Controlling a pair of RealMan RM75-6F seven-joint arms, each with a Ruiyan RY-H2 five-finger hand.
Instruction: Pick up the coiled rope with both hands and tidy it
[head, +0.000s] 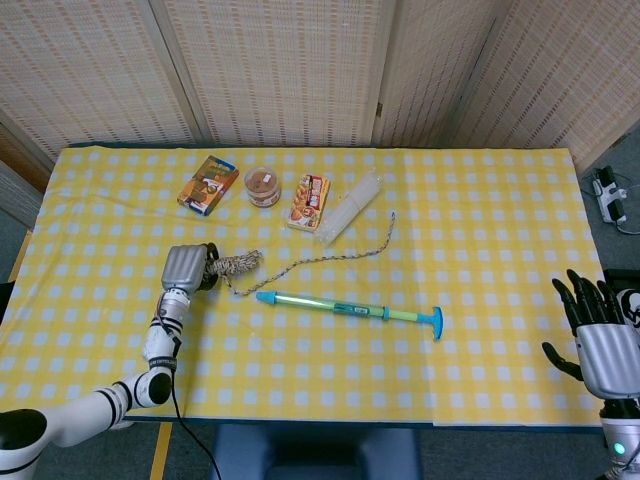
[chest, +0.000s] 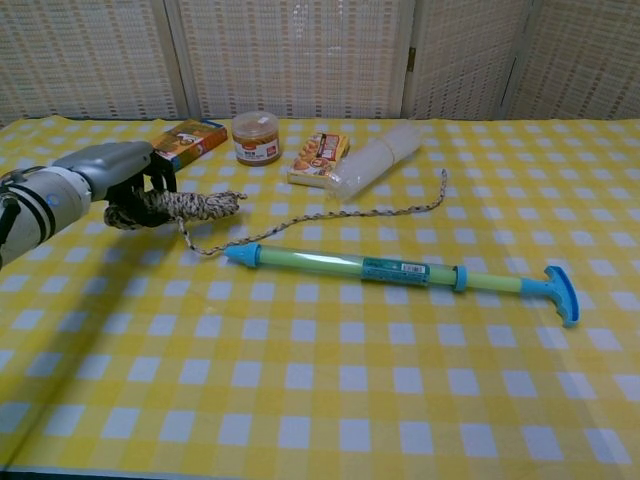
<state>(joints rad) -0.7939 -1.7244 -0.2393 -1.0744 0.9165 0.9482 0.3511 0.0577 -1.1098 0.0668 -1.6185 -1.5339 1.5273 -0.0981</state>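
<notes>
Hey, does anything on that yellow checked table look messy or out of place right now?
Only the speckled coiled rope: the left robot hand grips its bundled end, while a loose tail trails unwound across the yellow checked tablecloth toward the clear plastic tube. Nothing looks spilled or damaged.

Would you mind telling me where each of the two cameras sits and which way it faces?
Head view: high above the near table edge, looking steeply down on the whole yellow checked table; shows the left hand gripping the coiled rope, with its arm, and the right hand off the table's right edge.
Chest view: low at the near edge, looking across the table towards the woven screens; only the left hand and forearm show.
Shared: left hand, rope, blue-green pump, snack items.
</notes>
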